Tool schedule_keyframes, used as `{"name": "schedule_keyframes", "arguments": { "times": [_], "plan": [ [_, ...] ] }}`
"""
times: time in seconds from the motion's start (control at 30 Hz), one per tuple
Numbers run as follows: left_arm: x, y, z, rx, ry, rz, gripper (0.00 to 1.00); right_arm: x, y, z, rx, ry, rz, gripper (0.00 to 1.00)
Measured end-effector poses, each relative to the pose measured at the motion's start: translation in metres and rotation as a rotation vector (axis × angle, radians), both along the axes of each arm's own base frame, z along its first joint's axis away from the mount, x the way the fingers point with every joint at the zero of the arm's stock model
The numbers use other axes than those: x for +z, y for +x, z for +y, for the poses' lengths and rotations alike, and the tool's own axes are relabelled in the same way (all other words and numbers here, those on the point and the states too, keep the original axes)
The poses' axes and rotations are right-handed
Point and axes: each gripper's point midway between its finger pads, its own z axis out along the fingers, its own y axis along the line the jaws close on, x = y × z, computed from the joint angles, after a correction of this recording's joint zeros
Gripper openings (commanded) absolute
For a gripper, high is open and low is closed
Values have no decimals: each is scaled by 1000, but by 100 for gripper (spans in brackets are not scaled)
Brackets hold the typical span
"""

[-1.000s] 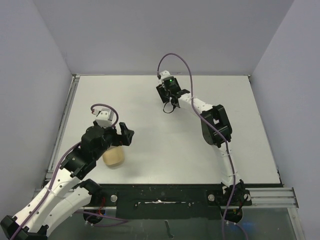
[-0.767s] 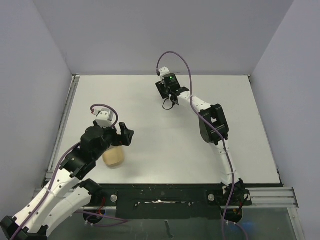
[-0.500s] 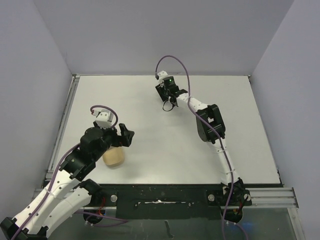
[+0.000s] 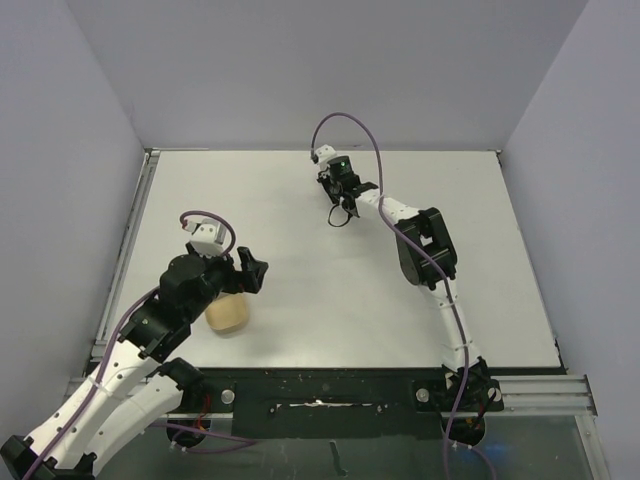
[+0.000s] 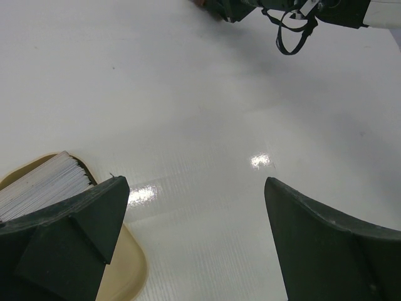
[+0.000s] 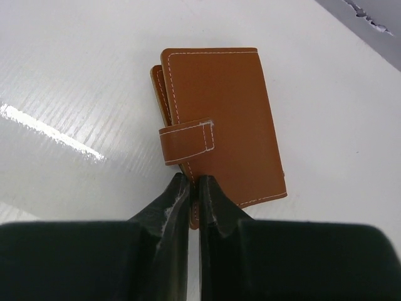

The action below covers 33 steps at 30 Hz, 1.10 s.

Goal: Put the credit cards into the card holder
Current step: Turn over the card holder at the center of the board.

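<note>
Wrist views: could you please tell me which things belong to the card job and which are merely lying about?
Job: card holder, pinched at its edge by the right gripper; credit cards, stacked in the tan dish; open left gripper.
Merely there: tan dish; table.

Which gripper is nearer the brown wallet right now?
Right. The right gripper pinches the edge of the wallet; the left gripper hangs open by the tan dish, far off.
</note>
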Motion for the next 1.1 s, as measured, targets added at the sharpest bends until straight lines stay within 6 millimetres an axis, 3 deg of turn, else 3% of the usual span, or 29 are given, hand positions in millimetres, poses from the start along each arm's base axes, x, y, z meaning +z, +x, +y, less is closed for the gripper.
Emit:
{"name": "schedule_keyframes", "arguments": {
  "times": [0.23, 0.5, 0.8, 1.1],
  "plan": [
    [6, -1, 3, 10, -11, -23, 89, 0, -32, -12, 13, 7, 31, 0],
    [10, 0, 8, 37, -10, -38, 88, 1, -99, -22, 24, 28, 91, 0],
    [9, 1, 10, 47, -6, -35, 87, 18, -217, 1, 81, 183, 213, 0],
    [2, 3, 9, 59, 4, -8, 83, 56, -306, 36, 171, 476, 340, 0]
  ]
}}
